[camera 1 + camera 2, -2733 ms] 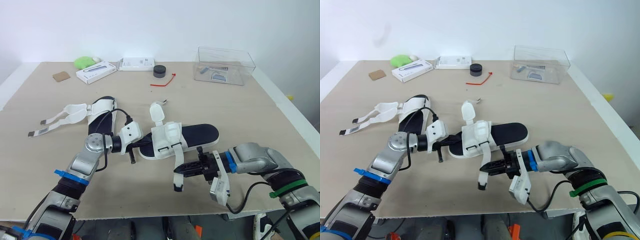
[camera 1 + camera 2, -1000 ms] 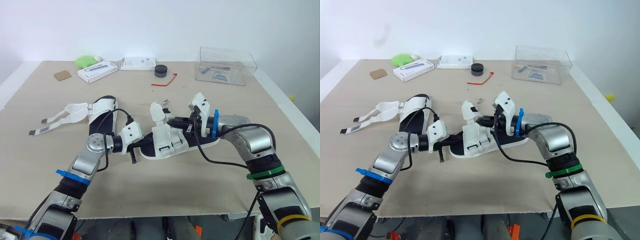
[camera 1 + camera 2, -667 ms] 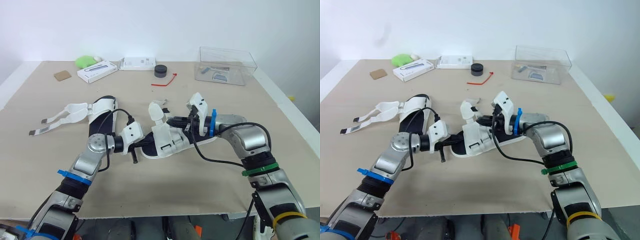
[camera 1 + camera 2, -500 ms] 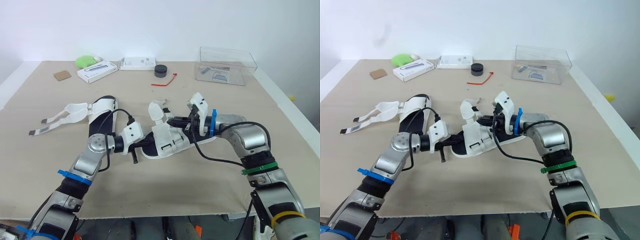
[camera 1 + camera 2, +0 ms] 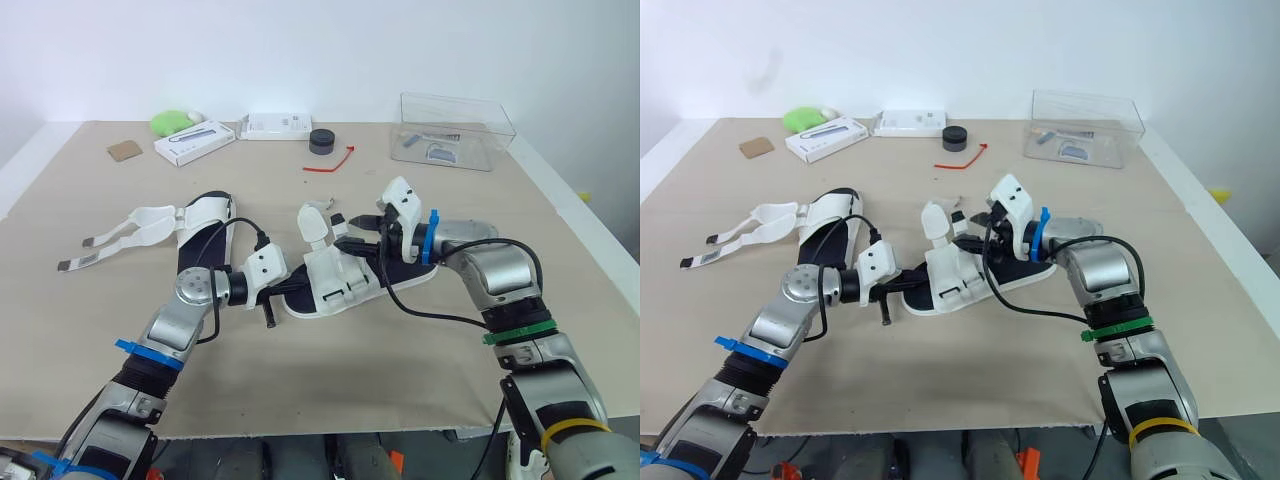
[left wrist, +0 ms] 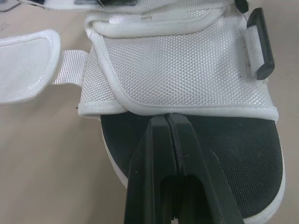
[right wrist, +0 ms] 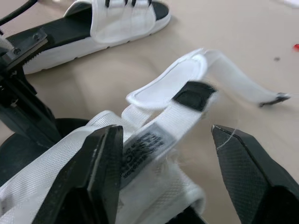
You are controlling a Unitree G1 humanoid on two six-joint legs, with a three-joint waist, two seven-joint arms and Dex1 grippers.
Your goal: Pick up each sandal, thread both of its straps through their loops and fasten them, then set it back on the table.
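On the tabletop (image 5: 120,330), your clenched left tool (image 6: 167,120) steadied the sandal (image 5: 345,280); your right tool (image 5: 358,230) stood released astride the loose strap (image 7: 154,135) — you needed to pinch near its tip, then pull it snug and press it down to fasten.

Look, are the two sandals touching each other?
Apart. The left eye view shows bare table between the left sandal and the middle sandal.

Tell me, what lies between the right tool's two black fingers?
A white sandal strap bearing a label, in the right wrist view; the right tool stands open.
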